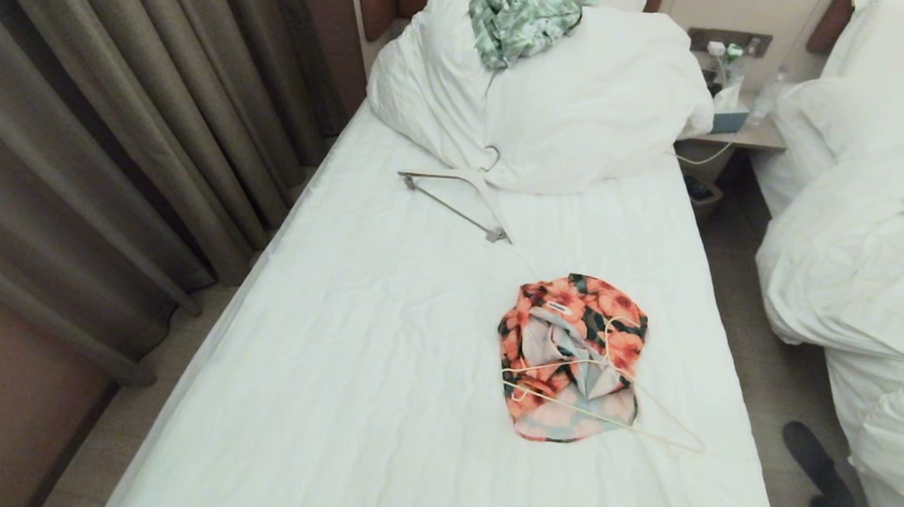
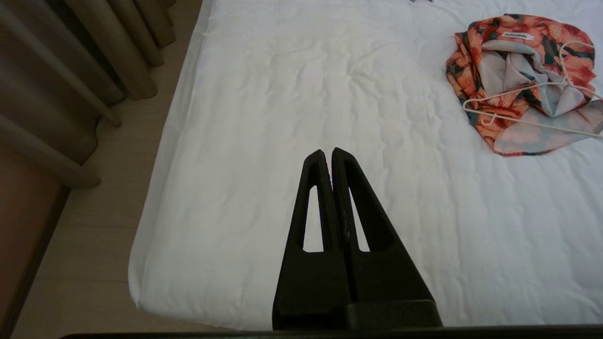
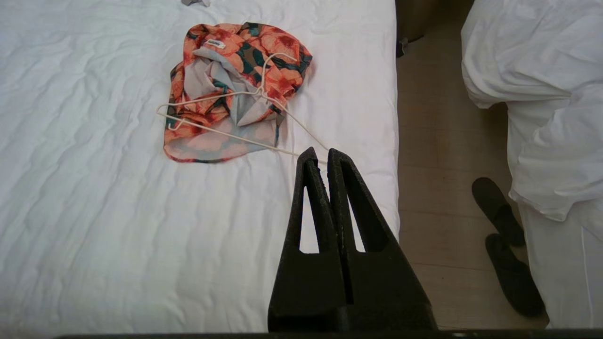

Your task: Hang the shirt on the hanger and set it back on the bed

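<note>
Nearest, the left hand (image 2: 328, 151) and the right hand (image 3: 319, 151) both hang above the near end of the bed (image 1: 380, 376), each with fingers pressed together and holding nothing. Farther on, right of the bed's middle, the shirt (image 1: 568, 349) lies crumpled on the sheet, pale inside showing. The hanger (image 1: 608, 404) lies across it, one end reaching onto the sheet. Beyond, a grey hanger (image 1: 460, 194) rests against the duvet heap (image 1: 557, 110), topped by a green-and-white cloth (image 1: 525, 8).
</note>
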{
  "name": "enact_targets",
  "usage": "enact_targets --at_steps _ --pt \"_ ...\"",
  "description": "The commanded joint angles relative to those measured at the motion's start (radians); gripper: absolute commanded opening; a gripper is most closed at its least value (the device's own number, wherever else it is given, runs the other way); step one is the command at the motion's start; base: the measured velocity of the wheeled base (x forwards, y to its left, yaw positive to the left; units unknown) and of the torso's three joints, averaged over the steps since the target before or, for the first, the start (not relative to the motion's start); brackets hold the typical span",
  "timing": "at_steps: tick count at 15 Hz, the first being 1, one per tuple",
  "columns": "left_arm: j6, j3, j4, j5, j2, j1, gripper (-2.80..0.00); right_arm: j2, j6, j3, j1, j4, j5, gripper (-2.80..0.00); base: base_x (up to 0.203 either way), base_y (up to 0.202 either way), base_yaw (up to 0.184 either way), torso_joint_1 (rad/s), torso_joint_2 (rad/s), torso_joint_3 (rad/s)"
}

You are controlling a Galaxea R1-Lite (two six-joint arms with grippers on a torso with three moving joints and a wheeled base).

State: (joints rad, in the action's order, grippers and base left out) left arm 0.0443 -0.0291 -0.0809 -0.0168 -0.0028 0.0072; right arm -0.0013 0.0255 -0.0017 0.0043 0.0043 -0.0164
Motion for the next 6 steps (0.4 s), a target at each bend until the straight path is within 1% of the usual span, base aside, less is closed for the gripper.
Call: enact_targets --at_steps 1,6 --pt "0.0 0.0 0.0 0.0 0.003 0.0 -2.8 0.003 -0.005 -0.001 0.0 0.0 0.0 -2.8 0.0 0.0 0.0 0.0 0.0 0.0" --pt "0.0 0.0 0.0 0.0 0.003 0.0 -2.8 0.003 -0.009 -0.001 0.0 -0.001 0.0 -2.8 0.0 0.0 0.0 0.0 0.0 0.0"
